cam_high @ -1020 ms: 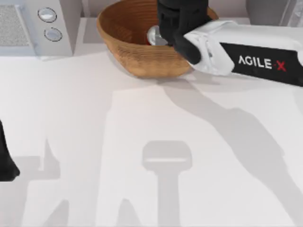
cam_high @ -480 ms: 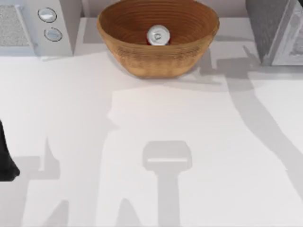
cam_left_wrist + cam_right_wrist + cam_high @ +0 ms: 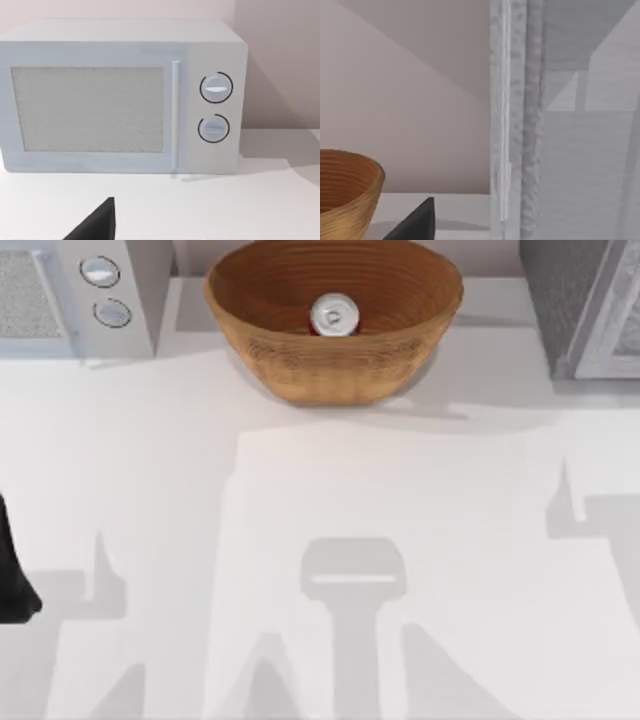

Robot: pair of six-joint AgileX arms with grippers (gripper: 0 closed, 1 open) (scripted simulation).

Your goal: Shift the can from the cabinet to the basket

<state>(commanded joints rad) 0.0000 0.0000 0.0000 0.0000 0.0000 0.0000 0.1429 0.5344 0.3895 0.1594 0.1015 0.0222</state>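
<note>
From my seat the scene reads bright and evenly lit, with soft grey shadows lying across the plain white table [image 3: 150, 440]. The round tan-brown woven basket [image 3: 300, 370] drops a short shadow at its base. I see a glint on the small silver-topped can [image 3: 334, 315], and no blur or edge warping

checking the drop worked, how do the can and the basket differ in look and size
The can is small and narrow with a shiny silver top and pull tab; the basket is far wider, tan-brown and woven with ribbed rings. The can is a closed cylinder standing upright; the basket is an open bowl. The can sits inside; the basket holds it. Both are round seen from above, at the table's far edge.
</note>
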